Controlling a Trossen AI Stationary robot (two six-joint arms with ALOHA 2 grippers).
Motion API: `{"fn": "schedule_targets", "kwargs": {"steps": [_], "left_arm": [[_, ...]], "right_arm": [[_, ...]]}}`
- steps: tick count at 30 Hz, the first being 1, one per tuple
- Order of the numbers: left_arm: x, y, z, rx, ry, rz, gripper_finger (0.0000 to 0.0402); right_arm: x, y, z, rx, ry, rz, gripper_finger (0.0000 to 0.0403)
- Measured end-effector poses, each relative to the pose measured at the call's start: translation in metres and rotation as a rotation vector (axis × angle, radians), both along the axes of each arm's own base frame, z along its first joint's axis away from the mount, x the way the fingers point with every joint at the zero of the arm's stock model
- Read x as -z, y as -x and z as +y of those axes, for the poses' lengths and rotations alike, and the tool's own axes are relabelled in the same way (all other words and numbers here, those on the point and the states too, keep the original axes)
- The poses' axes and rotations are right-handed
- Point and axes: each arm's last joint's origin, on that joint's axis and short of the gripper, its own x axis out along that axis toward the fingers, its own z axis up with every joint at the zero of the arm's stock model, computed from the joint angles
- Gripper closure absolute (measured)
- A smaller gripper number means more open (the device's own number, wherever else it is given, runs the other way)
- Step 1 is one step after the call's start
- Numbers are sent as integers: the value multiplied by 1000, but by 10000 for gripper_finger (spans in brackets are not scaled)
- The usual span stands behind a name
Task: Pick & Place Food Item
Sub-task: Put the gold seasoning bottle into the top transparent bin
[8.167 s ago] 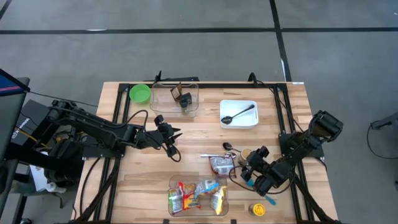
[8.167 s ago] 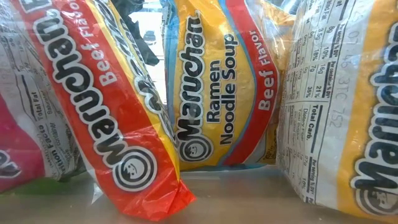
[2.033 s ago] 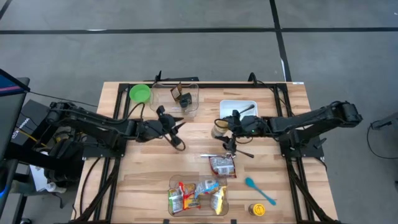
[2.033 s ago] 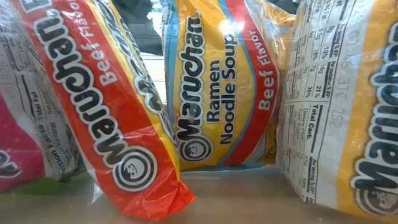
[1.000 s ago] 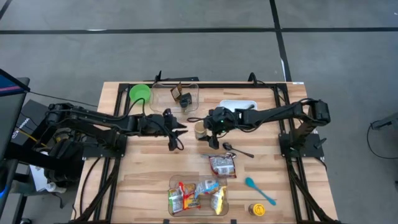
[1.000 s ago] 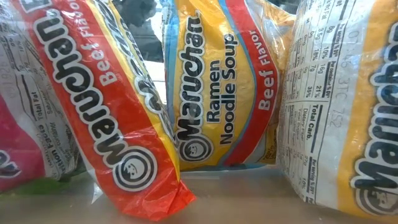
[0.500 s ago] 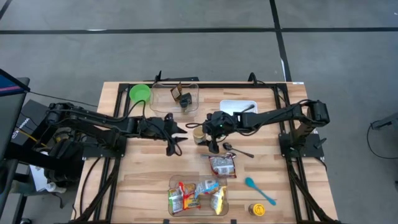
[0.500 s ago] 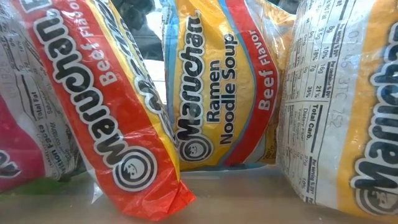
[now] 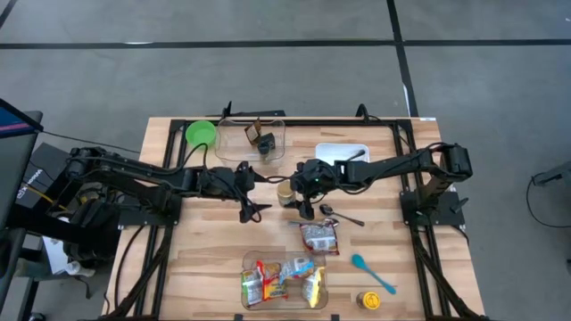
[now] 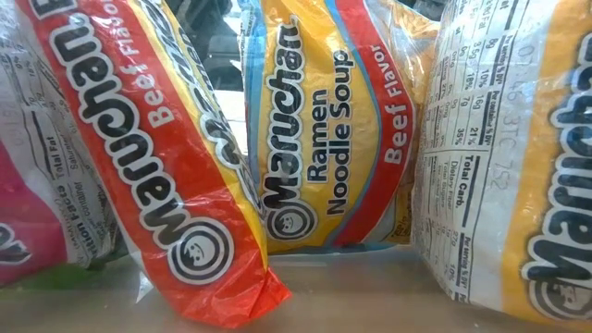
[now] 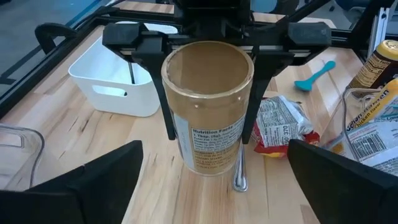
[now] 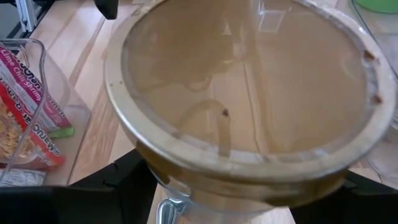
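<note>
Green bowl (image 9: 200, 134), teal spoon (image 9: 372, 273)

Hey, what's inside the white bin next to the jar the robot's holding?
The white bin holds a dark spoon, its handle showing above the right arm. The arm covers the bin's near edge, hiding anything else there.

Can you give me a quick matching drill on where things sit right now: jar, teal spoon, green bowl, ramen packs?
Things:
1. jar
2. teal spoon
3. green bowl
4. ramen packs

Places:
A. in the clear bin at the table's near edge
B. table's far left corner
C. between the right gripper's fingers, mid-table
D. loose on the wood, near right

Pairs: 1-C, 2-D, 3-B, 4-A
</note>
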Motion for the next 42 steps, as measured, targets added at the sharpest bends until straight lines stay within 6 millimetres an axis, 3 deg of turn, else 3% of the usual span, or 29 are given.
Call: {"fn": "schedule_targets", "kwargs": {"steps": [10, 24, 42], "left_arm": [[-3, -2, 1, -5, 5, -38, 39], [-8, -4, 11, -15, 16, -86, 44], [14, -33, 8, 63, -8, -117, 44]], "right_arm": [[0, 0, 1, -9, 12, -6, 126], [0, 0, 1, -17, 23, -7, 126], [-3, -3, 1, -41, 27, -54, 126]]}}
